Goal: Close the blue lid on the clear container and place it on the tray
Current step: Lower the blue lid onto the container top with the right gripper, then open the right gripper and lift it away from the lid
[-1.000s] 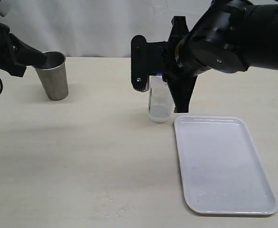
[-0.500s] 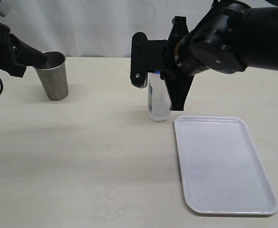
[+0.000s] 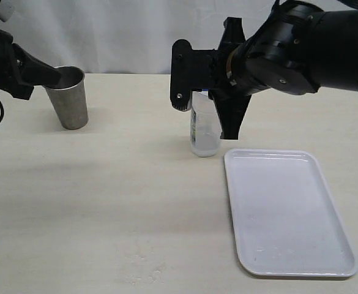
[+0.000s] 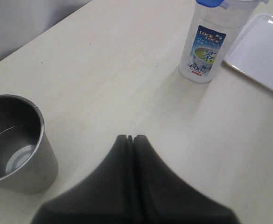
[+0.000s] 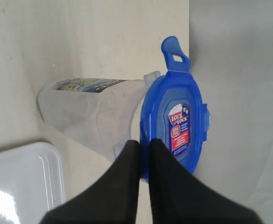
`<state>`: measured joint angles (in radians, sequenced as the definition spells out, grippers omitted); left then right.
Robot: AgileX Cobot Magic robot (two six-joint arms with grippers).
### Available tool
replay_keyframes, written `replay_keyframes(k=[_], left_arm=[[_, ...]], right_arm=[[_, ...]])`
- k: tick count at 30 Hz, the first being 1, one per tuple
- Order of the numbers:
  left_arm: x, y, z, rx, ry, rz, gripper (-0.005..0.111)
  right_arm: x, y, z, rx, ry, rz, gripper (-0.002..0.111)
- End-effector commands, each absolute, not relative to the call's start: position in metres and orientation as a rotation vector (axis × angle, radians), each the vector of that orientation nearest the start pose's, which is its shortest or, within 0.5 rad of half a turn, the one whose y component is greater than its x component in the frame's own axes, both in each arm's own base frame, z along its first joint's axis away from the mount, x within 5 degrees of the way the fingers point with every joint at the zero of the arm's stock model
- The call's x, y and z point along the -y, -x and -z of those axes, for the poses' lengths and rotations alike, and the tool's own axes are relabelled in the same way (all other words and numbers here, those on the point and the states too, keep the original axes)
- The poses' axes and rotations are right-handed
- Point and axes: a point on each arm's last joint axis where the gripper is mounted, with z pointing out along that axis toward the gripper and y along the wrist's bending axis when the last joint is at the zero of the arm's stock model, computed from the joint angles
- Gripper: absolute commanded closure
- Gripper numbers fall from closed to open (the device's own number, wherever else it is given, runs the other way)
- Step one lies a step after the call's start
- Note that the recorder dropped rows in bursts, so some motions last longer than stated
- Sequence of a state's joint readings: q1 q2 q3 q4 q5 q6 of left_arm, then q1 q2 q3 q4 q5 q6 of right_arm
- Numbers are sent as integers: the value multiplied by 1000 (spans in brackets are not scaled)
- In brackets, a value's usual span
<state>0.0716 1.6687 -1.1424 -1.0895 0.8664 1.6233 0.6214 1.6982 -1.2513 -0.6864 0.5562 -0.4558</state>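
The clear container (image 3: 204, 133) stands upright on the table just off the tray's (image 3: 289, 245) far left corner. The blue lid (image 5: 173, 116) sits on top of it, with one flap (image 5: 174, 52) sticking out. My right gripper (image 5: 144, 142) is shut, its fingers reaching down past the lid's edge on the tray side (image 3: 230, 131); nothing shows between them. At far left, my left gripper (image 4: 130, 138) is shut and empty near a steel cup (image 4: 15, 144). The left wrist view also takes in the container (image 4: 206, 51).
The steel cup (image 3: 68, 98) stands at the back left of the table, with the left arm (image 3: 13, 67) beside its rim. The white tray lies at the front right with nothing on it. A white backdrop hangs behind the table.
The right arm has shifted only slightly, and about as much of the container shows as before. The left arm and cup have not moved.
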Motion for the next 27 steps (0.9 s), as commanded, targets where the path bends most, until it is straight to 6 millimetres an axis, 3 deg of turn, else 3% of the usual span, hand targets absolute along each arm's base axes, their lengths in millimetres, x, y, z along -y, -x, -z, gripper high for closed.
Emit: replay_keyframes(k=[1,5,9,15,22,27], left_arm=[[37,-345,-260,-2025,-989,529,107],[37,-345,-260,-2026,-992,528,107],[37,-344,-260,-2025,-994,532,107],[37,-344,-260,-2025,-994,532,107],[37,-344,-260,-2025,-994,532,107],[37,-344,-260,-2025,-994,532,107]], right_arm=[[-193,-324,-267,-1718,1671,606,104],[-193,-324,-267,-1728,1662,585,102],[-193,-324,-267,-1731,1663,586,84],[-193,-324,-267,-1735,1662,587,70],[-192,-323,-266,-1767,1636,577,68],[-193,-322,-267,-1775,1623,566,48]])
